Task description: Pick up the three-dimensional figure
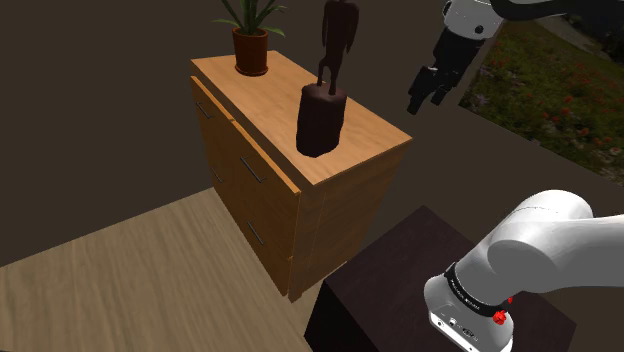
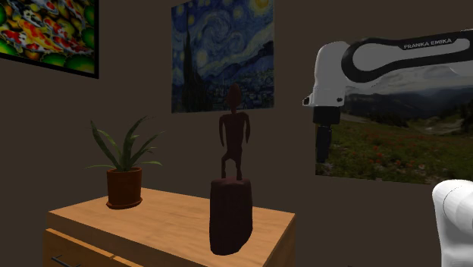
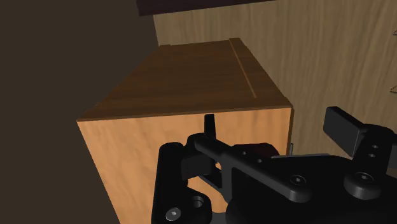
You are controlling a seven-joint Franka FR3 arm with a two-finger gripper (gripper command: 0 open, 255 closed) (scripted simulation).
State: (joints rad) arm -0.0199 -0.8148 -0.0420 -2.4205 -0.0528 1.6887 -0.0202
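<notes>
currently, figure: dark brown human form (image 1: 322,110) (image 2: 231,190) on a thick block base, standing on the wooden dresser (image 1: 372,135) (image 3: 191,70) top, near its corner edge.
bearing from gripper: figure lies sideways of the gripper (image 1: 428,98) (image 2: 323,155), toward the shoulder view's left; well apart, open air between; block base sits lower than the fingertips.
long axis: upright, slim body above the stout base.
gripper: hangs out beyond the dresser edge, fingers pointing down and spread apart, holding nothing, touching nothing.
judgement: next move is likely a sideways approach, then a close across the narrow body or the base.
</notes>
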